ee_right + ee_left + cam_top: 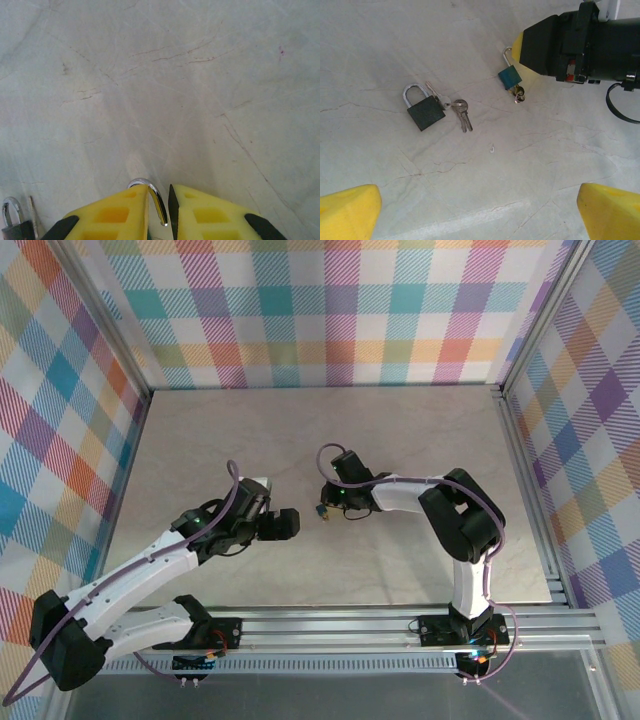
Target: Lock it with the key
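item 1, left gripper: wide open, nothing between its yellow fingers; hovers over the pale marbled surface, left of centre in the top view.

item 2, dark padlock: lies flat on the surface, silver shackle pointing away, both legs seated in the body. seen ahead of the left gripper; its corner also shows at the lower left edge of the right wrist view.

item 3, bunch of keys: lies flat, touching the right side of the dark padlock; one key rests along the shackle, two more fan out from a small ring.

item 4, teal padlock: the task's lock, right of the bunch of keys and apart from it, near the middle of the surface. body flat on the surface; silver shackle open, its free end out of the body. a small key sits at the bottom of the body; whether it is fully in the keyhole cannot be told.

item 5, right gripper: part open at the shackle of the teal padlock, whose free end shows between its two yellow fingers. in the top view it reaches in from the right, close to the left gripper.
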Motion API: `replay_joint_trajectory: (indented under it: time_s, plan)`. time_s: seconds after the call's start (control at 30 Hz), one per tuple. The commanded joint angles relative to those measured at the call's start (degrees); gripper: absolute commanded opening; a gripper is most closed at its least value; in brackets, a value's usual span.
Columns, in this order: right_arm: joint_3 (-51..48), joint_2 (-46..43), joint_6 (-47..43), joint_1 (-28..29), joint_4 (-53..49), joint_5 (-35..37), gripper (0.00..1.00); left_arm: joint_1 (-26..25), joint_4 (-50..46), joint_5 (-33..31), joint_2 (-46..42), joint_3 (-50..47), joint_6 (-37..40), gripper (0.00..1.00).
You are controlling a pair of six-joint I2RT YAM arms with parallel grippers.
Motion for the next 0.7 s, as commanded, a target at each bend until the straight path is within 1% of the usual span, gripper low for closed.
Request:
replay_joint_trajectory:
  time_s: [0.0, 0.1, 0.23, 0.4, 0.67]
  plan:
    - [-1.07, 0.68, -2.39, 0.89, -10.51, 2.35, 0.2, -0.46, -1.17, -1.24, -1.35, -0.47, 1.2, 1.0]
    - [-0.42, 1.19, -3.27, 2.02, -11.97, 2.71, 0.21, -0.52, -1.09, -1.18, -1.5, -0.82, 1.43, 1.0]
    - [0.49, 1.93, -4.02, 3.23, -14.72, 5.21, 0.21, -0.51, -1.07, -1.13, -1.78, -1.01, 1.65, 1.0]
    - [0.95, 2.61, -4.1, 3.45, -17.77, 8.01, 0.18, -0.48, -1.16, -1.3, -2.53, -1.5, 1.79, 1.0]
    - [2.51, 5.82, -4.88, 3.86, -18.01, 6.89, 0.16, -0.46, -1.16, -1.65, -3.06, -2.06, 2.02, 1.0]
